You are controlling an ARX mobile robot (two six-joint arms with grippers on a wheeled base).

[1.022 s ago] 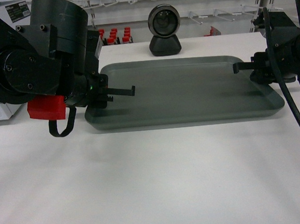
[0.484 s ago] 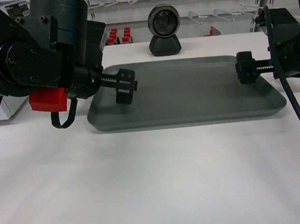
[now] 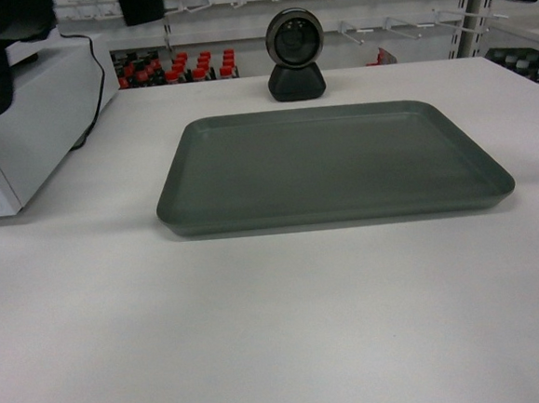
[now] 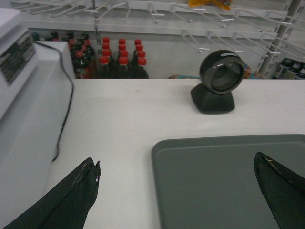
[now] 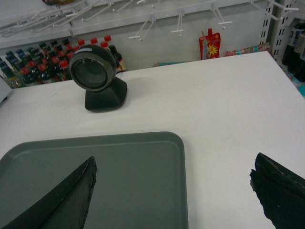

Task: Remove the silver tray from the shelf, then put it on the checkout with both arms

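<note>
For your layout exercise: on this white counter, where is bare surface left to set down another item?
The widest bare stretch of the broad white counter lies in front of the large dark grey tray. A narrower strip runs between the tray and the white box-shaped machine. Behind the tray, the round black scanner crowds the middle.

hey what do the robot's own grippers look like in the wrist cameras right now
Each wrist view shows two matte black, wedge-shaped gripper fingers tapering upward: the left gripper has a scuffed, greyish-worn left finger; the right gripper looks plain black. No cables or markings show on them.
</note>
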